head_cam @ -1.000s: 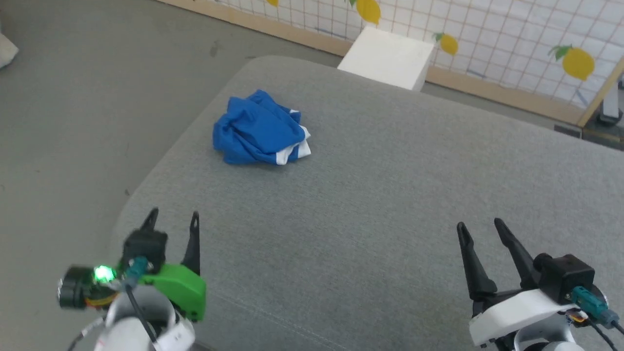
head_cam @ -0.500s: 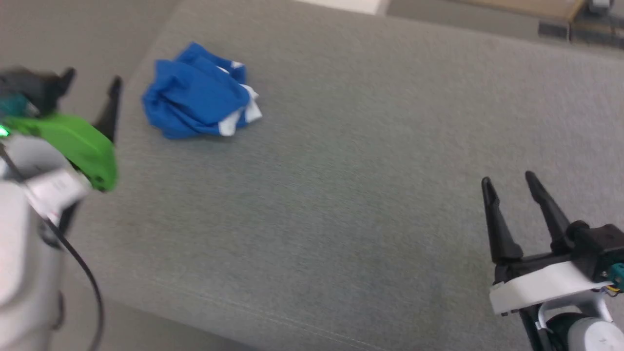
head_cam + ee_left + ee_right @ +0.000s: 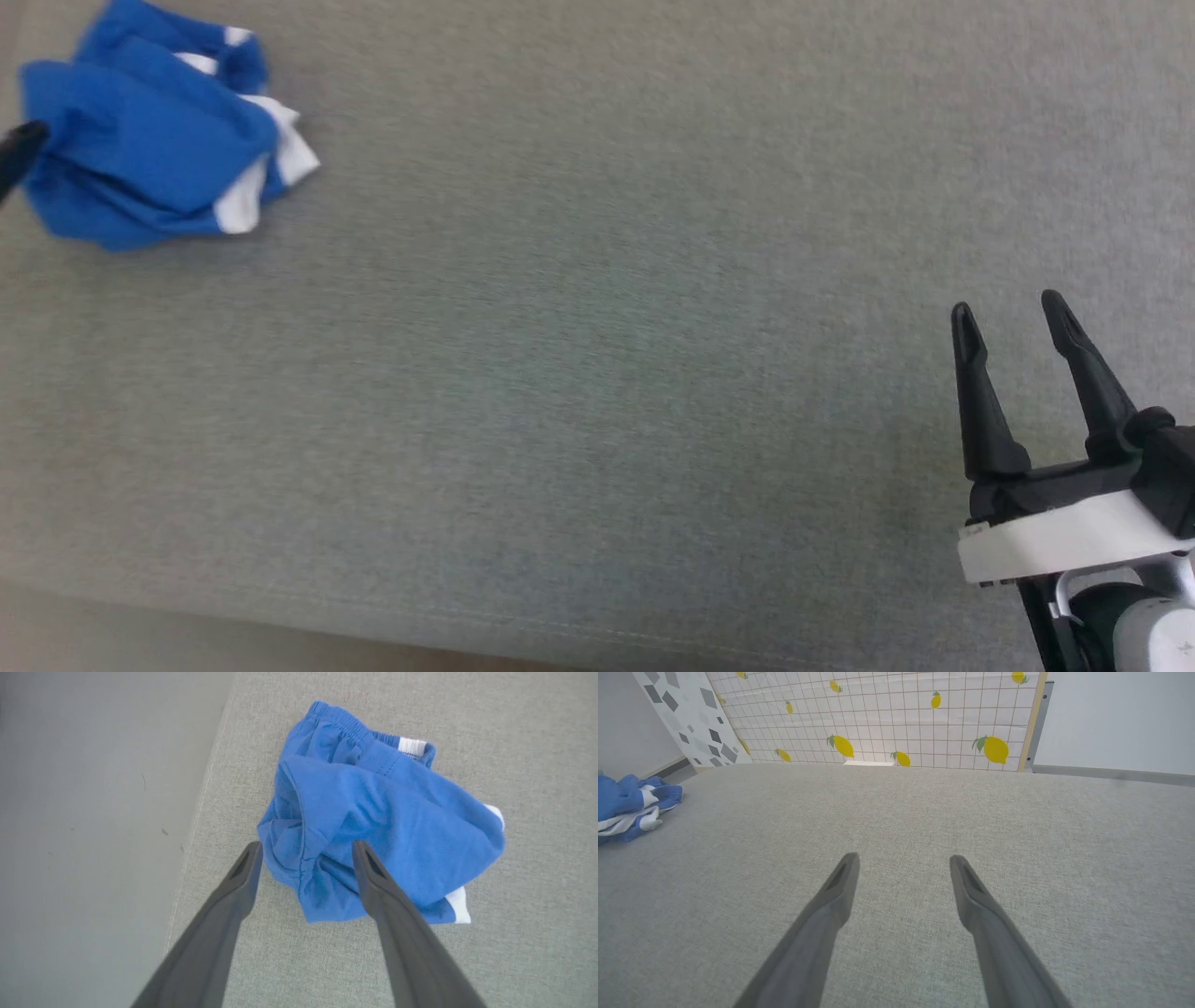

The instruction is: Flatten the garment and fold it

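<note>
The blue shorts (image 3: 149, 140) lie crumpled in a heap with white trim showing, at the top left of the head view on the grey cushion (image 3: 597, 373). In the left wrist view my left gripper (image 3: 306, 845) hangs open just above the near edge of the shorts (image 3: 387, 812), its fingers straddling a fold; the gathered waistband lies at the far side. One dark left fingertip (image 3: 19, 149) pokes in at the head view's left edge, against the heap. My right gripper (image 3: 1008, 308) stands open and empty at the lower right, far from the shorts (image 3: 626, 798).
The cushion's left edge runs close beside the shorts, with grey floor (image 3: 93, 812) below it. Its front seam crosses the bottom of the head view. A lemon-patterned grid wall (image 3: 887, 714) stands beyond the far side.
The head camera has tilted down and turned, shifting the whole picture. My left gripper has travelled forward from the near edge to the shorts. The shorts lie as before.
</note>
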`<state>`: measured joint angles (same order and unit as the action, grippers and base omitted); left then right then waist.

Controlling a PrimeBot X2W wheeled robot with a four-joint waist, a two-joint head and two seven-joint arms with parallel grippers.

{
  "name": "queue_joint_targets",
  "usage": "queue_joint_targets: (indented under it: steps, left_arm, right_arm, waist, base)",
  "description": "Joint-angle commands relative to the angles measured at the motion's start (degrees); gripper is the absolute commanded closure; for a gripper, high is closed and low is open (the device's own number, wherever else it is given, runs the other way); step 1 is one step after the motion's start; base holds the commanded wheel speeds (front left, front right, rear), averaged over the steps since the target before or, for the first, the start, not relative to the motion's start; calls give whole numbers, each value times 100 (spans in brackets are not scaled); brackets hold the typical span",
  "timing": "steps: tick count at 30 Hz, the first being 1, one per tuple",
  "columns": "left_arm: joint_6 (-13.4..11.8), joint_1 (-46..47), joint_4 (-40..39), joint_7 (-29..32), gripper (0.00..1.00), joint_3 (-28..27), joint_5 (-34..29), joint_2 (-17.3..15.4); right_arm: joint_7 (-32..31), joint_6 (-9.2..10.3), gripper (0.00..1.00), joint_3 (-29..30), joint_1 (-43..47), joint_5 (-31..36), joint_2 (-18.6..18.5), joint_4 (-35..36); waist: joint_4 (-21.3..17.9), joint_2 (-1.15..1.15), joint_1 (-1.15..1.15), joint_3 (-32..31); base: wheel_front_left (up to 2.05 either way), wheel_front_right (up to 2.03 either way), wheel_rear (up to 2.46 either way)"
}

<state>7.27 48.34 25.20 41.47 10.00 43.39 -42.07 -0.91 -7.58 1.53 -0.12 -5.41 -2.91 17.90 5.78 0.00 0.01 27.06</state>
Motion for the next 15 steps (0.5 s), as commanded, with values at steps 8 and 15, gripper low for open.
queue_joint_targets:
  steps: [8, 15]
  left_arm:
    - [13, 405, 469, 599, 0, 51, 176, -364]
    - [19, 410, 643, 545, 100, 244, 234, -389]
  right_arm:
    - [130, 9, 0, 6, -207, 7, 3, 47]
    - [195, 9, 0, 6, -190, 19, 3, -78]
  waist:
    - [-605, 0, -1, 829]
    - [-589, 0, -1, 817]
  base:
    - [0, 0, 0]
    - [0, 0, 0]
